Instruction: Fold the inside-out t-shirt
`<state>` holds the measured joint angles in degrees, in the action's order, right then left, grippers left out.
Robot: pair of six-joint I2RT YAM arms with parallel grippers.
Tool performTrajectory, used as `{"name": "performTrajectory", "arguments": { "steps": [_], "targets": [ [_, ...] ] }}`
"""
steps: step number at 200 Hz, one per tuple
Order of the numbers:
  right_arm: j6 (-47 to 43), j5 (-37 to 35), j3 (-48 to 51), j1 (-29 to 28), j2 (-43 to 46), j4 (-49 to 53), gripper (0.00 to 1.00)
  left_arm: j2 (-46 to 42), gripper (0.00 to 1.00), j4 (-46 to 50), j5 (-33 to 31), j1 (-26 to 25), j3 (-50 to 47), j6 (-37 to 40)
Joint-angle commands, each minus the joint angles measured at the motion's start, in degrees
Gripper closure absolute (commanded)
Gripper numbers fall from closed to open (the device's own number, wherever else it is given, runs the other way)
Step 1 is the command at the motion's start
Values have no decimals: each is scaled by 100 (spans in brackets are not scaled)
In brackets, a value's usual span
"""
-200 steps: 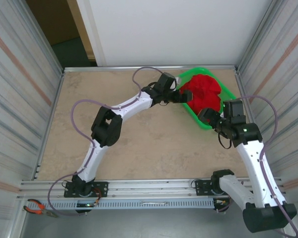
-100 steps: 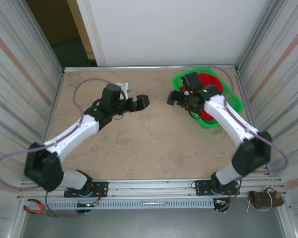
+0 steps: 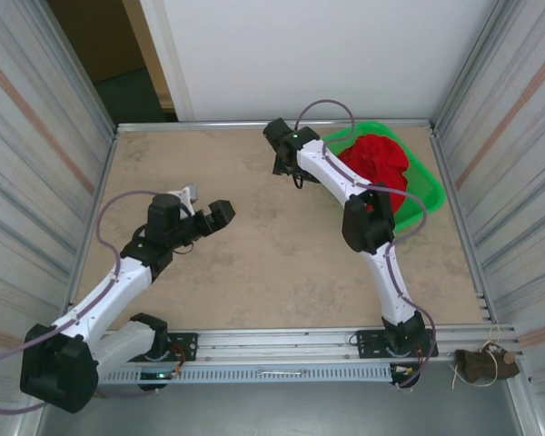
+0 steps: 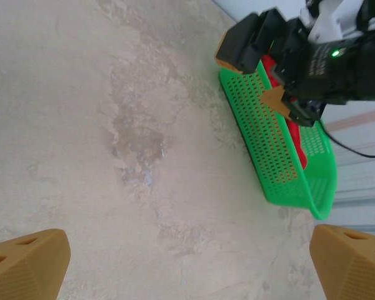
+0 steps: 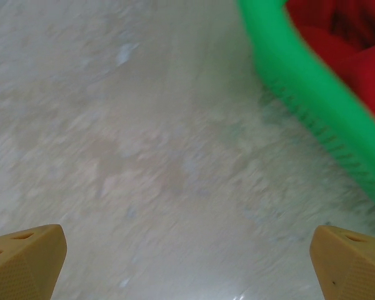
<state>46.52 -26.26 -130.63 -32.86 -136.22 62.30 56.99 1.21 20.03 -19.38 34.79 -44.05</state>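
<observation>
The inside-out t-shirt (image 3: 379,162) is a bright red crumpled heap inside a green mesh basket (image 3: 430,184) at the table's far right. From the right wrist it shows over the basket rim (image 5: 300,81) as red cloth (image 5: 347,37). My right gripper (image 3: 286,162) hangs open just left of the basket's far end, above bare table (image 5: 187,262), with nothing between its fingers. My left gripper (image 3: 207,205) stands open over the left middle of the table (image 4: 187,269), well away from the basket (image 4: 281,156), and its view takes in the right gripper (image 4: 281,59).
Corrugated metal walls close in both sides of the tan table (image 3: 272,263), with a white panel at the back. Red-handled pliers (image 3: 68,380) lie on the front rail at the left. A small brown object (image 3: 481,363) sits beyond the front right corner.
The left gripper has drawn back left and nearer the front edge. The right gripper has swung from over the basket to its far left side. Both stay open.
</observation>
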Motion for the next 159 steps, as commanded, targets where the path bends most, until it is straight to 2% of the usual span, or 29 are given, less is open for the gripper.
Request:
{"name": "performTrajectory", "arguments": {
  "steps": [1, 34, 101, 113, 132, 159],
  "targets": [
    [536, -1055, -583, 310, -307, 746, 1, -143, 1, 50, 590, 288, 47, -22],
    [839, -1259, -619, 821, -428, 579, 0, -44, 1, 168, 962, 505, 134, 18],
    [419, -754, -593, 1769, -487, -319, 1, 132, 1, 191, 935, 505, 90, -35],
    [401, -479, -630, 1919, -498, -469, 1, 173, 1, 258, 936, 505, 131, -30],
    [177, -255, -620, 1931, -344, -708, 2, 149, 1, 406, 956, 505, 208, 11],
    [-404, -294, -221, 1583, 274, -1251, 1, -5, 1, 547, 802, 505, 178, 3]
  ]
}}
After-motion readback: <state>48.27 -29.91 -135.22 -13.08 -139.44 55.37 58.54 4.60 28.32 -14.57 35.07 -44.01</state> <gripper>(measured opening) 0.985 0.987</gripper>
